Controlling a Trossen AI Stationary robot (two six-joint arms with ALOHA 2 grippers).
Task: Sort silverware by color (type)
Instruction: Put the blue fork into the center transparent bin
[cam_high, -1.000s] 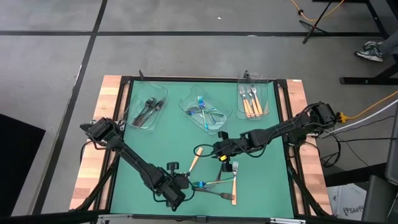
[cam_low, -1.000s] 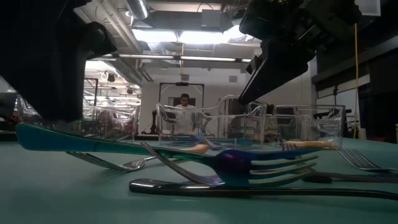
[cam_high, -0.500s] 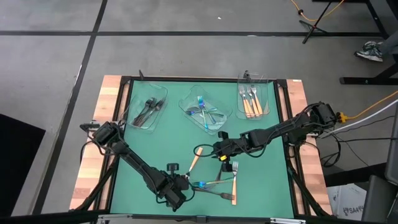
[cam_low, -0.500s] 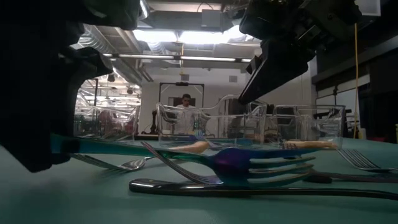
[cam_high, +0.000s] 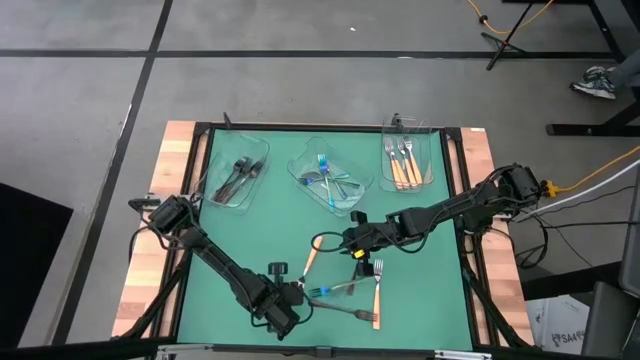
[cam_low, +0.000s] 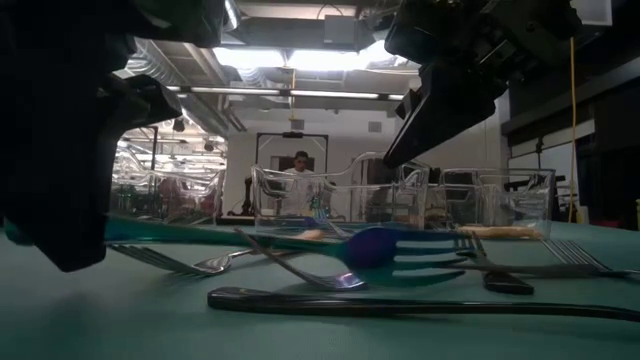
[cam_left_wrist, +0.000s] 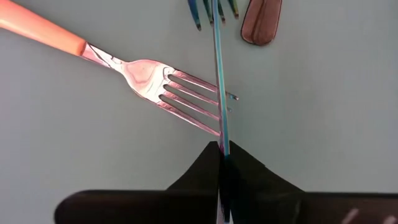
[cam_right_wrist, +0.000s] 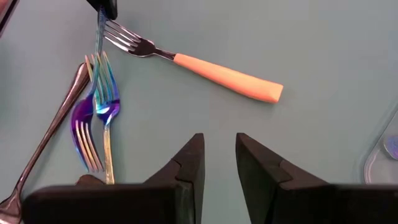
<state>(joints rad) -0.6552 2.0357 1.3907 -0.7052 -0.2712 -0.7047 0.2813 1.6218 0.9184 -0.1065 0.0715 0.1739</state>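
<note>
Loose silverware lies near the table's front: an iridescent blue fork (cam_high: 330, 291), a second blue-purple fork (cam_right_wrist: 84, 134), two orange-handled forks (cam_high: 311, 258) (cam_high: 377, 300) and two dark utensils (cam_high: 345, 311). My left gripper (cam_high: 298, 293) is down at the blue fork's handle and shut on it. My right gripper (cam_high: 352, 247) hangs open a little farther back, over bare mat, with nothing between its fingers (cam_right_wrist: 189, 165). The blue fork (cam_low: 400, 252) stands on edge in the low view. My left gripper pinches the blue fork's handle (cam_left_wrist: 221, 134) between its two fingers, toward the handle's free end. The fingers come steeply from above. The fork is turned on edge, its handle passing over an orange-handled fork's tines (cam_left_wrist: 186, 99). Its head (cam_low: 400, 255) stays low among the other utensils.
Three clear trays stand along the far side: one with dark pieces (cam_high: 237, 180), one with blue pieces (cam_high: 330, 178), one with orange-handled forks (cam_high: 405, 160). A person (cam_low: 298, 175) shows far off in the room beyond the table. Open mat lies between the trays and the loose pieces.
My left gripper has come down onto the blue fork's handle and shut on it. The fork is still on its edge, and its head has shifted slightly among the other utensils. My right gripper has kept still.
</note>
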